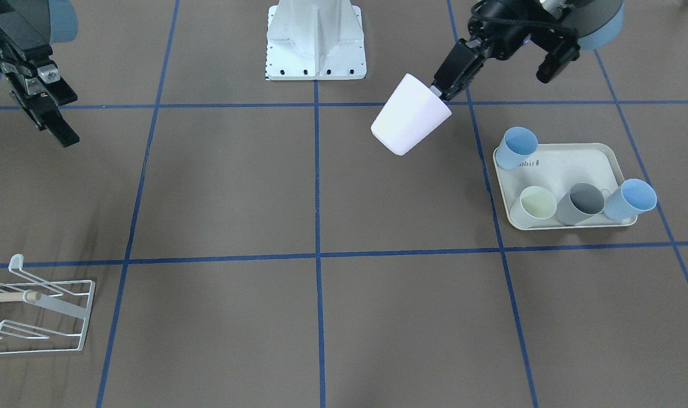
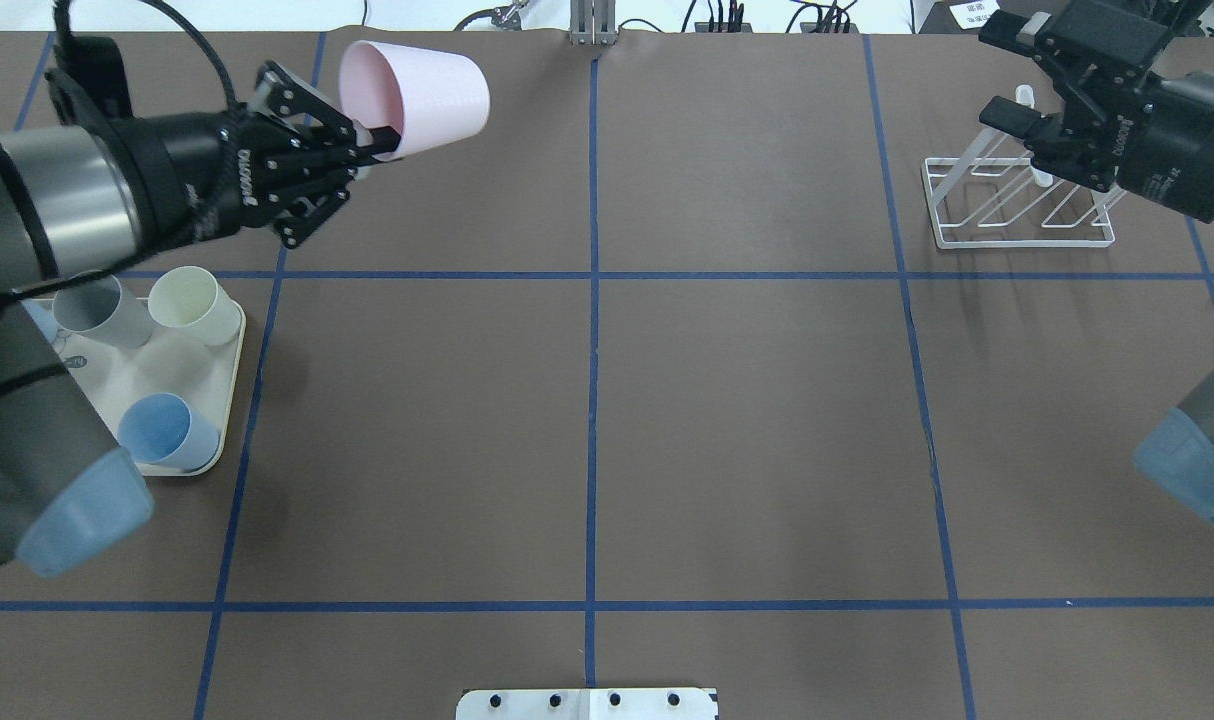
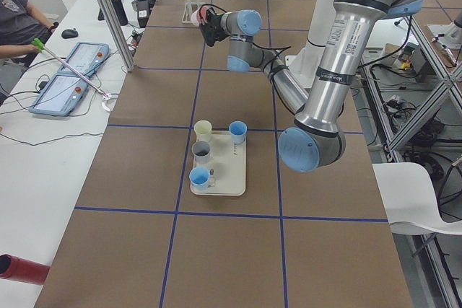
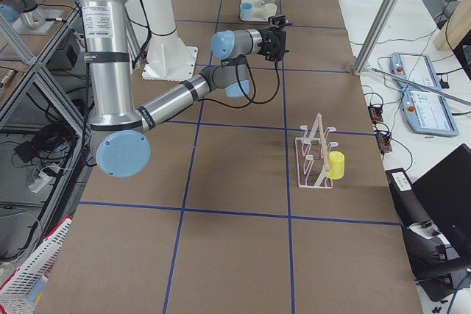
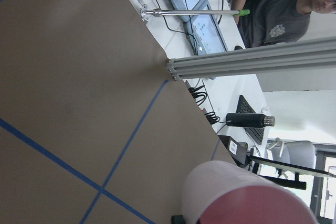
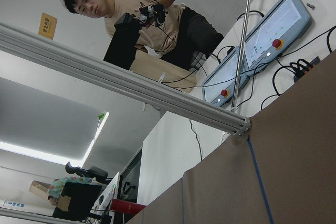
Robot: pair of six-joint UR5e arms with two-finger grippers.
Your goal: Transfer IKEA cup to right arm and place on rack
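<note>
Cup (image 2: pixel 417 95) is held aloft over the surface by its rim in the left gripper (image 2: pixel 385 142) jaws; light, stiff, kinda slick plastic, probably best taken mid-wall by the right gripper (image 2: pixel 1009 72), jaws spread wide.

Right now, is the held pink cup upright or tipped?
Tipped: the pink cup hangs sideways, left hand pinching its rim.

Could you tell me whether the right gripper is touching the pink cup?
Apart. The overhead view shows the right gripper far across the table from the pink cup.
</note>
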